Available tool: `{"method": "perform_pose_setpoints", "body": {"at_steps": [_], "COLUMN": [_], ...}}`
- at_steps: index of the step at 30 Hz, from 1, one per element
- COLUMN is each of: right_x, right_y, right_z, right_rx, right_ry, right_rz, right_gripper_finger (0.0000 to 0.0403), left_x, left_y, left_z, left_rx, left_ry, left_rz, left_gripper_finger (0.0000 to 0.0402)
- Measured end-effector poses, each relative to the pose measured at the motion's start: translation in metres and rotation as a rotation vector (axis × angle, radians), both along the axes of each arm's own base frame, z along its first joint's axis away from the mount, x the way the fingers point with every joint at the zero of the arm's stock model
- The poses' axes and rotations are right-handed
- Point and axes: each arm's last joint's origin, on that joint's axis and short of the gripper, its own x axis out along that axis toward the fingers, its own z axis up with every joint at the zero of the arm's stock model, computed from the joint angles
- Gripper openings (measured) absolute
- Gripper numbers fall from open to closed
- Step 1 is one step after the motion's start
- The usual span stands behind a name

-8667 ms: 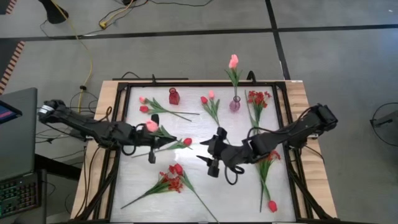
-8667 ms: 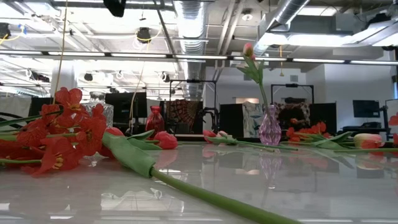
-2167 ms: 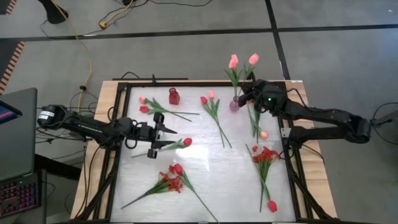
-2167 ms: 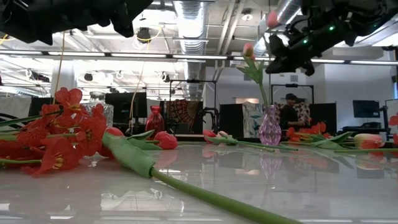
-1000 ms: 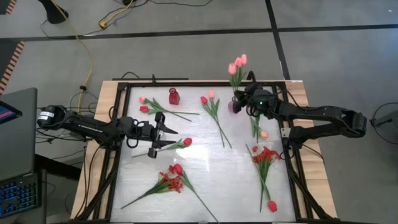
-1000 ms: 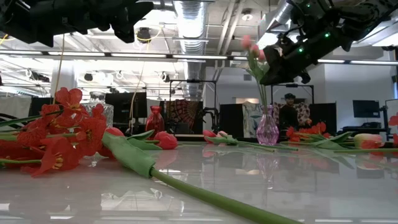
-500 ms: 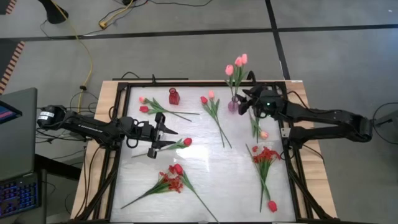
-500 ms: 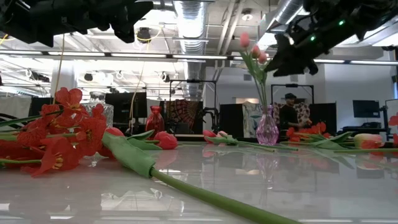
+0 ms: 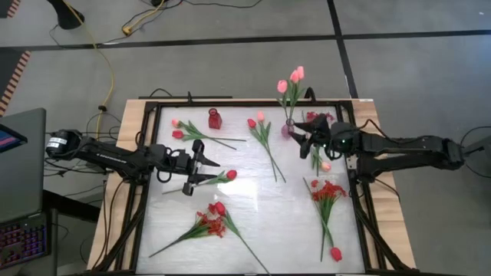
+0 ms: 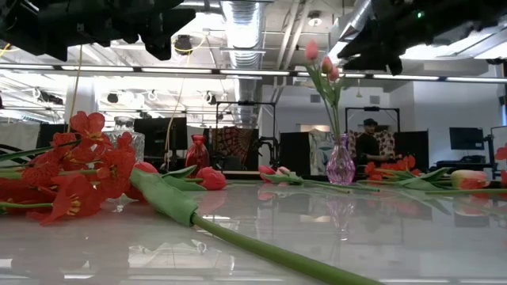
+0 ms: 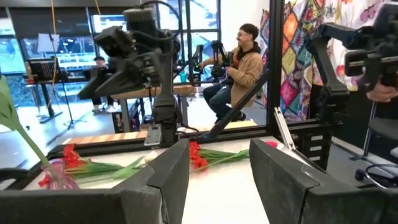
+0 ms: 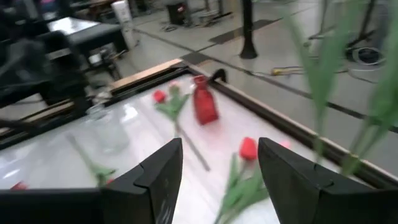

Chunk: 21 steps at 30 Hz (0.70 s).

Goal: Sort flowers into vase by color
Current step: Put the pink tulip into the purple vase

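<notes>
Starting on your left, the left pincer (image 9: 193, 166) hangs over the left half of the tabletop (image 9: 253, 211), its fingers (image 11: 174, 174) parted about halfway with nothing between them. Just under and beside it lies a red tulip (image 9: 230, 175), with its stem running back toward the pincer. Toward the far edge you have a pair of tulips (image 9: 178, 129) lying next to the small red vase (image 9: 214, 119), which stands empty. Nearer you, a red spray (image 9: 213, 220) lies flat with its stem angled toward the near left corner. In the middle, two more tulips (image 9: 256, 121) lie with their stems pointing down the tabletop. Moving right, the purple vase (image 9: 288, 129) stands at the far edge with three pink tulips (image 9: 290, 79) upright in it; the low view shows the three blooms leaning slightly apart above the neck. Your right pincer (image 9: 306, 138) sits just beside that vase, on its near right, fingers (image 12: 155, 174) spread well apart and gripping nothing. A pink tulip (image 9: 325, 165) lies just near it, a second red spray (image 9: 327, 190) lies below that, and a lone red tulip (image 9: 335, 253) rests near the near right corner.
</notes>
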Motion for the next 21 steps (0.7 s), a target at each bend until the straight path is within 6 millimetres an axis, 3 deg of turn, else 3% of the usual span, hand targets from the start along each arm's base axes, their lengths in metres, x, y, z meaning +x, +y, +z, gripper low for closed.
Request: {"method": "perform_pose_setpoints", "body": {"at_steps": [4, 10, 21], "right_x": [0.008, 0.03, 0.083], "right_y": [0.013, 0.035, 0.077], "right_z": [0.009, 0.018, -0.001], "right_rx": [0.009, 0.009, -0.004], "right_ry": [0.024, 0.048, 0.204], "right_rz": [0.072, 0.183, 0.327], "right_gripper_finger": [0.0235, 0.0234, 0.0234], "left_x": [0.005, 0.017, 0.016], "left_y": [0.0, 0.0, 0.006], "left_z": [0.002, 0.014, 0.059], "left_rx": [-0.013, 0.0, 0.071], "left_ry": [0.071, 0.401, 0.648], "left_rz": [-0.001, 0.052, 0.25], "left_gripper_finger": [0.0146, 0.012, 0.0138]}}
